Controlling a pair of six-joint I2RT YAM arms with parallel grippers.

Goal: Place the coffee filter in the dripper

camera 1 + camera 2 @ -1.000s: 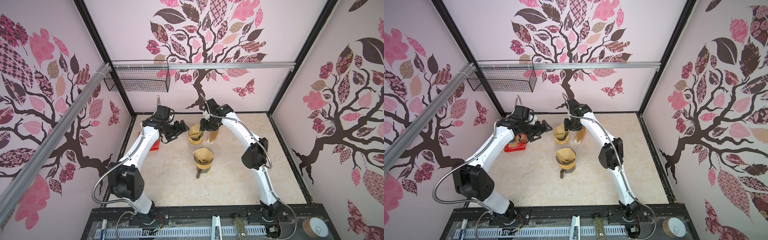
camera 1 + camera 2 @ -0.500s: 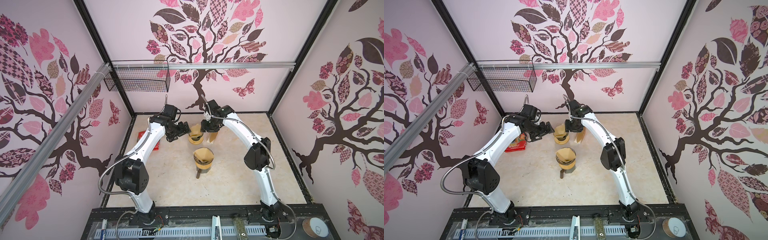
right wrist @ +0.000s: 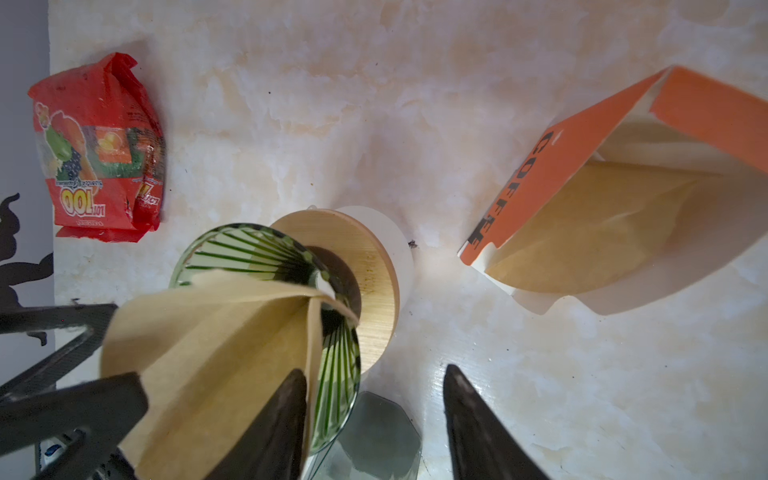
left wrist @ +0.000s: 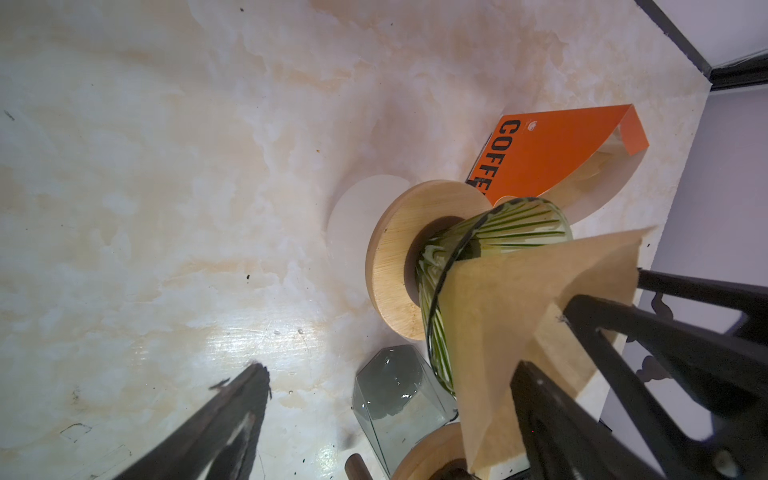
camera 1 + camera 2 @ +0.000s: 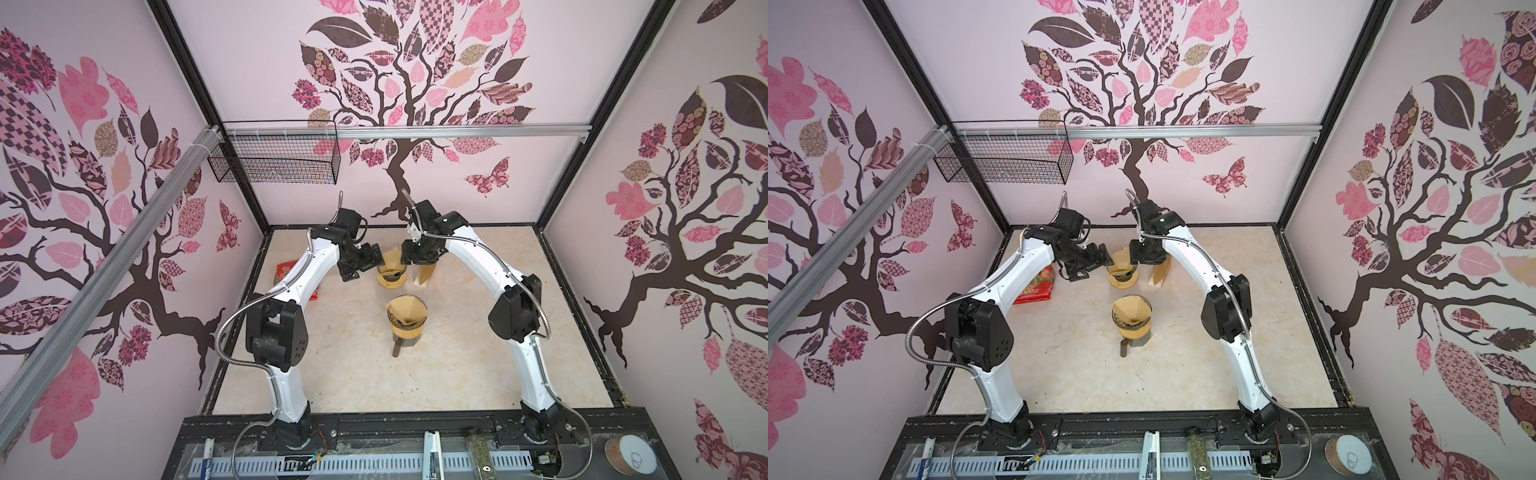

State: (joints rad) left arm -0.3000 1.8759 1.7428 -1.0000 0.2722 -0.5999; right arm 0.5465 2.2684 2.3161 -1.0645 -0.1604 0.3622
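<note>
Marble worktop point(image 5: 353, 374), far end: both claws flank the dripper point(image 3: 257, 257).
Coffee filter point(image 3: 208, 353) sits crooked inside, its flared end leaning toward the wide-open left claw point(image 5: 365, 266); right claw point(image 5: 411, 261) stands just beside, jaws parted, empty.

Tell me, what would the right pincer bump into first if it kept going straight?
Probably the filter standing in the dripper: one finger of the right pincer overlaps it in the wrist view. The other finger would likely reach the table. Depth is unclear.
</note>
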